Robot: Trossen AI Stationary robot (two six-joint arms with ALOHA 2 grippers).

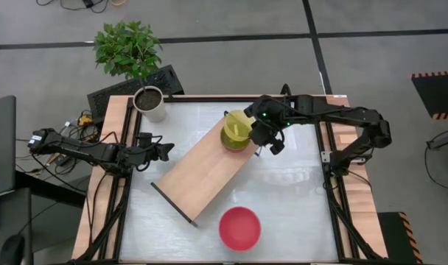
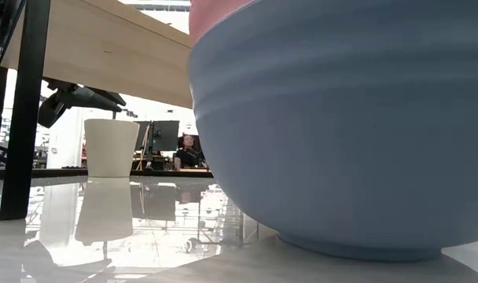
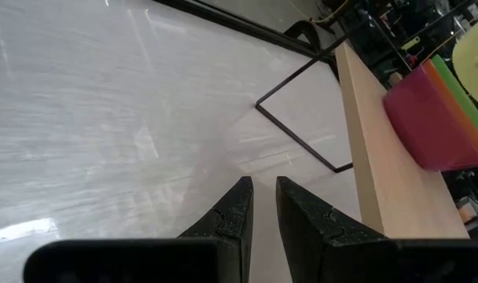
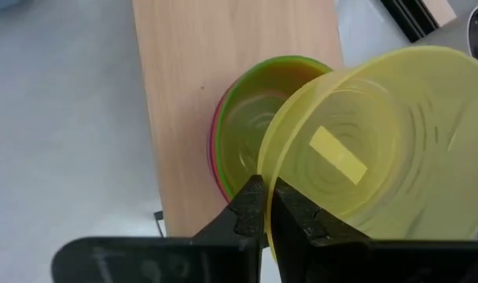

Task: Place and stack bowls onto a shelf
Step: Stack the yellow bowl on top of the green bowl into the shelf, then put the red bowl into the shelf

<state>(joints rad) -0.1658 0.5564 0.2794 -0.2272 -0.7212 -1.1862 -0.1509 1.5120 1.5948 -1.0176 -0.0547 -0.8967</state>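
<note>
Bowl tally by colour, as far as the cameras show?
Yellow bowl: 1
Green bowl: 1
Orange bowl: 1
Magenta bowl: 1
Red bowl: 1
Blue bowl: 1
Total: 6

place: lab/office | evidence: monitors [image 2: 162, 135], seated person [image 2: 189, 151], framed robot table [image 1: 283, 213]

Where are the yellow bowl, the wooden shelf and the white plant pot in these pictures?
yellow bowl [image 4: 380, 149]: right wrist view, on its inner wall, near the label.
shelf [image 1: 202, 171]: high view, on the bare board.
white plant pot [image 1: 152, 109]: high view, on its outer wall below the soil.
</note>
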